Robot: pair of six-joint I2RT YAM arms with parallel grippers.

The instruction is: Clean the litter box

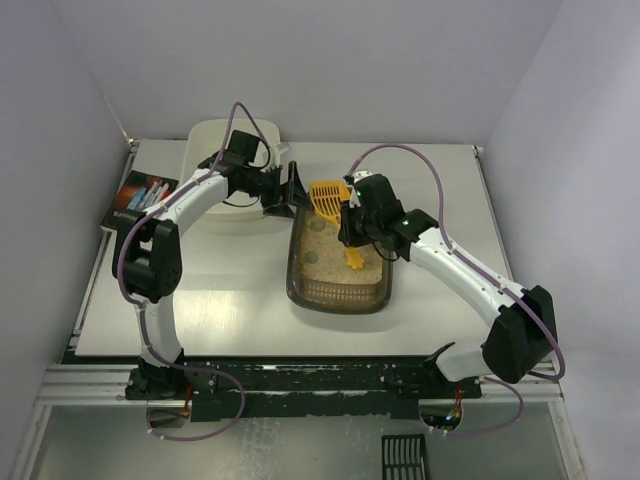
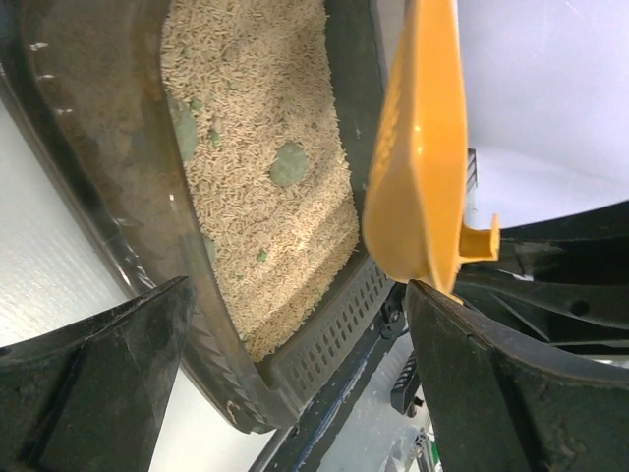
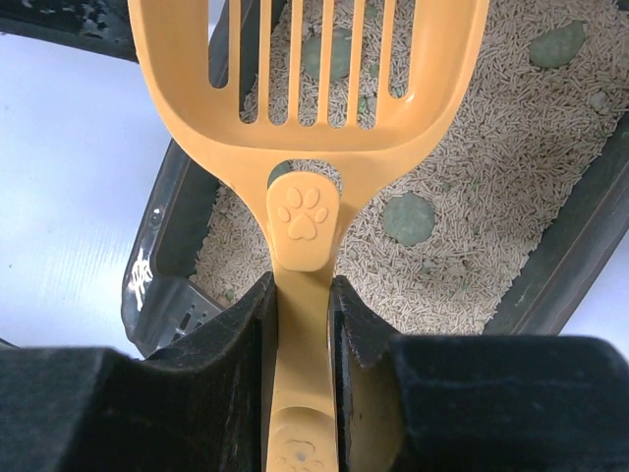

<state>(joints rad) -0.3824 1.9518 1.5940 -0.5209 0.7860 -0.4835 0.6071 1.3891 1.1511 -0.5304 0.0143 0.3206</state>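
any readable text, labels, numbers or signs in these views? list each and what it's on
No words or numbers can be read.
Raised paw print, no lettering: on the scoop handle.
Second raised mark lower on the handle: too faint to make out.
Dark packet, far left in the top view: print too small to read.

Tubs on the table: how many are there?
2. The litter box lies mid-table, between the two arms. The white tub stands at the far left corner, partly hidden behind the left arm. No other tub shows.
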